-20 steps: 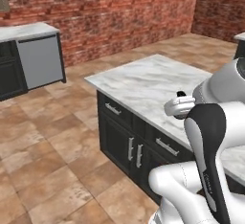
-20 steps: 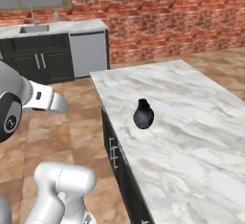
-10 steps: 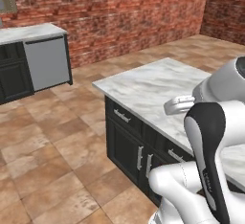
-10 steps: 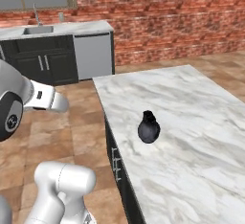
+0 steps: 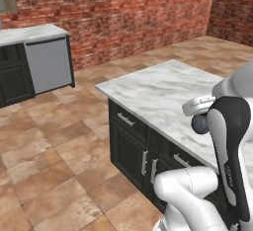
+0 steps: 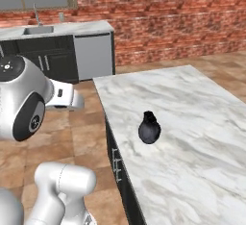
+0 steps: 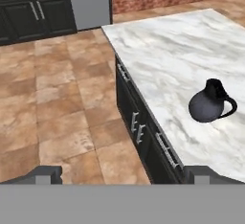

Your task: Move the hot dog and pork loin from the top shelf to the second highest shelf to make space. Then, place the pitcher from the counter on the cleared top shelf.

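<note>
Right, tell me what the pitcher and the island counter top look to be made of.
Pitcher: dark grey, matte, likely ceramic or stoneware; dull, with no sharp highlights. Island counter top: white marble or a marble-look stone, polished; grey veining on a smooth slab. Both are rendered, so this is a guess.

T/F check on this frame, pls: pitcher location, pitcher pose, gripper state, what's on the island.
1. The pitcher stands on the marble island counter. True.
2. The pitcher lies tipped on its side. False: it stands upright, handle out to one side.
3. The gripper is shut on the pitcher. False: its jaws are open and hold nothing; the pitcher sits apart from it on the counter.
4. A hot dog lies beside the pitcher. False: the marble around the pitcher is bare.
5. A sink with a faucet sits in the far counter by the brick wall. True.
</note>
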You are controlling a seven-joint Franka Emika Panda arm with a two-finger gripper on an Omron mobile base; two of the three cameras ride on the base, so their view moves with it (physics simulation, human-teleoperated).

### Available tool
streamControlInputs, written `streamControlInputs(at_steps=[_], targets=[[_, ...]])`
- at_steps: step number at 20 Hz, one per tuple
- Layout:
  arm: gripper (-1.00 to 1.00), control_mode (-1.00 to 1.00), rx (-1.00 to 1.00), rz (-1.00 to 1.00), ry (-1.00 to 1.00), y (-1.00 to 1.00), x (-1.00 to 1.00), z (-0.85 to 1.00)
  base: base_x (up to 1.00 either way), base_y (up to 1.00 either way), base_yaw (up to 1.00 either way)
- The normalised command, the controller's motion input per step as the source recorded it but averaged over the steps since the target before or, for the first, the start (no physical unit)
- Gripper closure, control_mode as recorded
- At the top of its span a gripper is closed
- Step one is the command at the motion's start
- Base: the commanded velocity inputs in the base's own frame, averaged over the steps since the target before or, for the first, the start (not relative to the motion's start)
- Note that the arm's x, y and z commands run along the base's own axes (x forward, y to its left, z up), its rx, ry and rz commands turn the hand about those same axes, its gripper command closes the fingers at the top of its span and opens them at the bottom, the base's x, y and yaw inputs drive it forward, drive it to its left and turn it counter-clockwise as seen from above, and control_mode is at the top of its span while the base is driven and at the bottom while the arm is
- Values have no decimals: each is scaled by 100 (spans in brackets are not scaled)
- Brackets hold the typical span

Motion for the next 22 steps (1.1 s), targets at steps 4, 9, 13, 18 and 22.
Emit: streamControlInputs(at_steps=[4,9,13,18,22], targets=[[-100,-100,0,13,0,-49,35,0,0,0,0],[-100,-100,1,18,1,-75,40,-16,0,0,0],[-100,-100,3,14,1,-64,10,-21,0,0,0],[-100,-100,5,-1,0,-44,0,-15,0,0,0],[-100,-100,15,-4,0,-49,13,-34,0,0,0]])
